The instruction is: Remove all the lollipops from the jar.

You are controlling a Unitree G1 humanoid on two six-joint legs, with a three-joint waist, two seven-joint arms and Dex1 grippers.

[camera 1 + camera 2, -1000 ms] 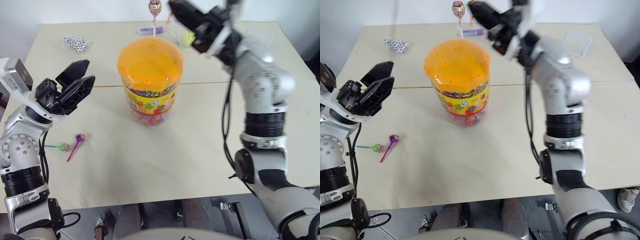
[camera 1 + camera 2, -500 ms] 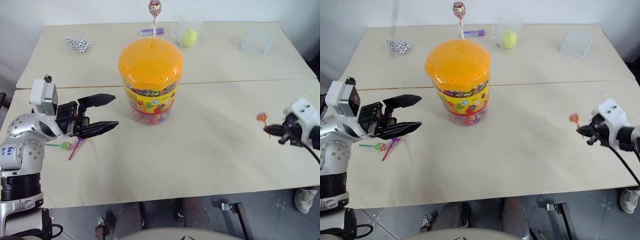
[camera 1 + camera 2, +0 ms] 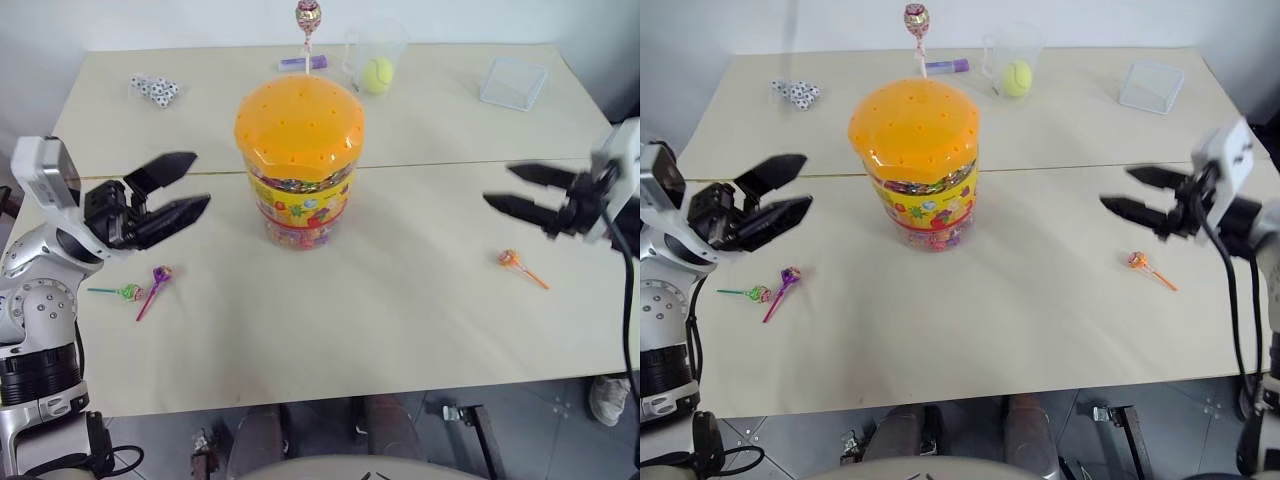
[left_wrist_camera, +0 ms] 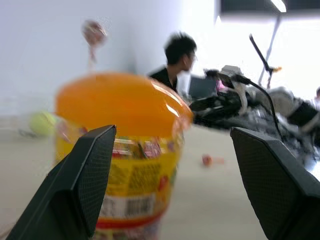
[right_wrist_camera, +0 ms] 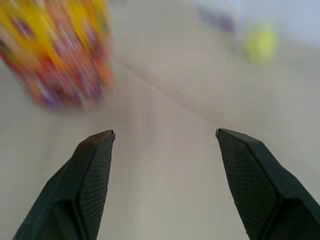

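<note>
The jar [image 3: 300,160] stands upright near the middle of the bench [image 3: 400,320], its domed orange lid [image 3: 300,118] on. A pink-wrapped lollipop [image 3: 308,14] rises behind the lid; whether its stick sits in the lid or stands behind the jar cannot be told. The green lollipop [image 3: 127,293] and the purple lollipop [image 3: 160,274] lie together toward the bench's left edge. The orange lollipop [image 3: 510,259] lies alone toward the right edge.

The left gripper [image 3: 185,185] hangs above the bench left of the jar, fingers [image 3: 165,168] spread and empty, pointing at the jar. The right gripper [image 3: 508,189] hovers above the orange lollipop, fingers apart, gripping nothing.

Along the far edge sit a clear cup [image 3: 375,50] with a tennis ball [image 3: 377,75], a purple marker [image 3: 302,63], dice [image 3: 152,88] near the far left corner and a clear box [image 3: 513,83] toward the far right.
</note>
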